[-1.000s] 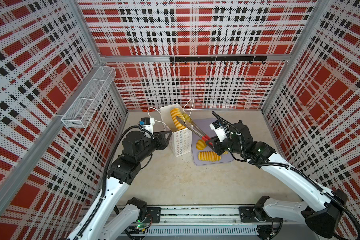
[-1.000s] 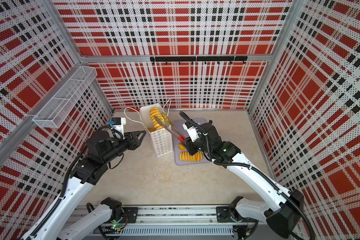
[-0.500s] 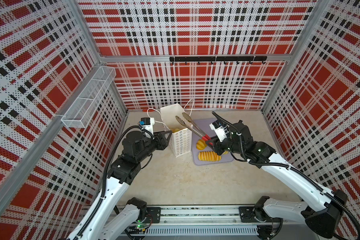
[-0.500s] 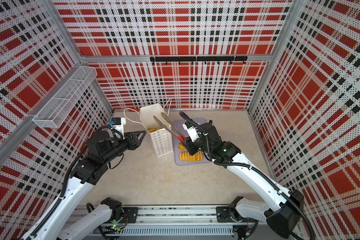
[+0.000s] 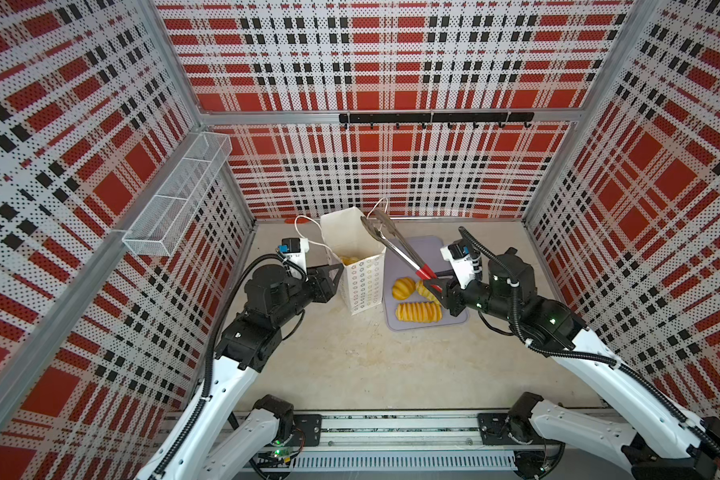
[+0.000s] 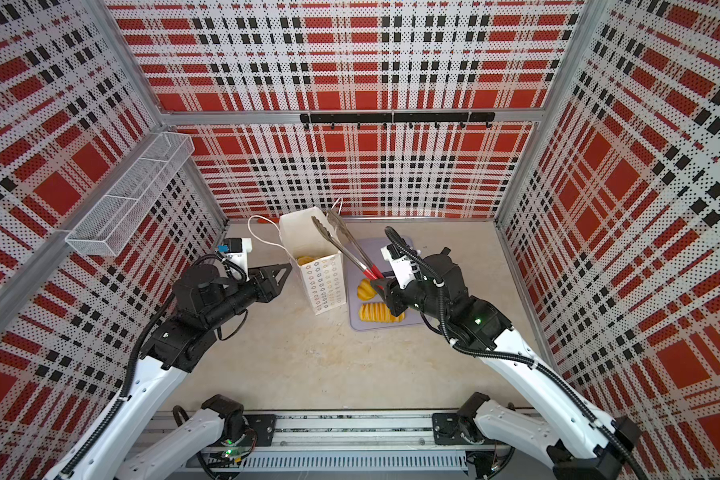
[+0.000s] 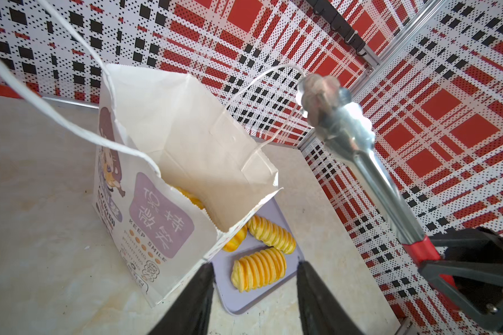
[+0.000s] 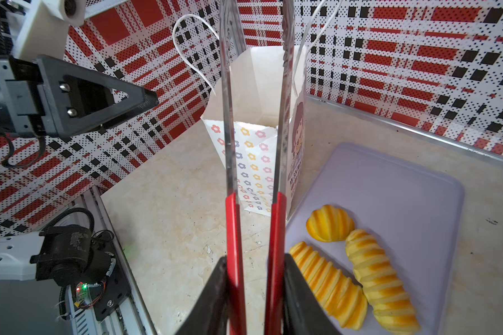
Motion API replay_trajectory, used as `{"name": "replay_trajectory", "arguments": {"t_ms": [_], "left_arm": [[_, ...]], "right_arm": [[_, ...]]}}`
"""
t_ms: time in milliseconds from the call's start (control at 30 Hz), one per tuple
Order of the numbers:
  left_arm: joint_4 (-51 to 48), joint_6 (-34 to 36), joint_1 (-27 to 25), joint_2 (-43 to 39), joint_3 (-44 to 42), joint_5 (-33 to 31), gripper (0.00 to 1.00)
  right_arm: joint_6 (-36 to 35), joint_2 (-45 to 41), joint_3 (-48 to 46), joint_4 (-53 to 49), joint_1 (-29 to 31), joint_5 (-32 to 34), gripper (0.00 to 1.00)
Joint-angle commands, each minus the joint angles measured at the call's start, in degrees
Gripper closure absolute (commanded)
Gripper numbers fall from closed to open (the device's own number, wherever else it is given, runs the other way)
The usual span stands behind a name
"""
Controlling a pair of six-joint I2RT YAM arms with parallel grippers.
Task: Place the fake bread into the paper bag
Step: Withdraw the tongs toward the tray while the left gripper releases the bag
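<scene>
The white paper bag (image 5: 362, 282) (image 6: 325, 286) stands open beside the lilac tray (image 5: 425, 253) (image 6: 391, 328). One piece of the fake bread (image 5: 350, 260) (image 7: 190, 197) shows yellow inside it. On the tray lie a ridged loaf (image 5: 418, 312) (image 8: 328, 284), a second loaf (image 8: 381, 278) and a shell-shaped piece (image 5: 403, 288) (image 8: 330, 223). My right gripper (image 5: 435, 286) (image 8: 254, 261) is shut on the red handles of the metal tongs (image 5: 391, 241) (image 7: 360, 150). Their tips hang empty over the bag's mouth. My left gripper (image 5: 333, 276) (image 7: 254, 266) is open, close beside the bag, holding nothing.
A wire basket (image 5: 175, 199) hangs on the left wall and a black hook rail (image 5: 433, 118) runs along the back wall. The arms' base rail (image 5: 391, 432) lies along the front edge. Plaid walls close in three sides.
A second ago the tongs held a yellow bread over the bag's mouth. It has dropped into the bag and the tongs now hang empty. The left arm has not moved.
</scene>
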Motion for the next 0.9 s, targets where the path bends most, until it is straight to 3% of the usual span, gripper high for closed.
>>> {"name": "replay_trajectory", "arguments": {"t_ms": [0, 400, 867], "left_arm": [[1.11, -0.14, 0.43, -1.43, -1.08, 0.04, 0.5], [3.24, 0.17, 0.52, -7.58, -9.95, 1.94, 0.5], [8.27, 3.12, 0.09, -14.85, -20.65, 9.22, 0.49]], "right_arm": [[1.66, -3.97, -1.97, 0.79, 0.44, 3.04, 0.69], [10.18, -14.46, -7.35, -10.54, 0.44, 11.38, 0.69], [18.3, -15.76, -11.96, -21.6, 0.44, 15.15, 0.69]]}}
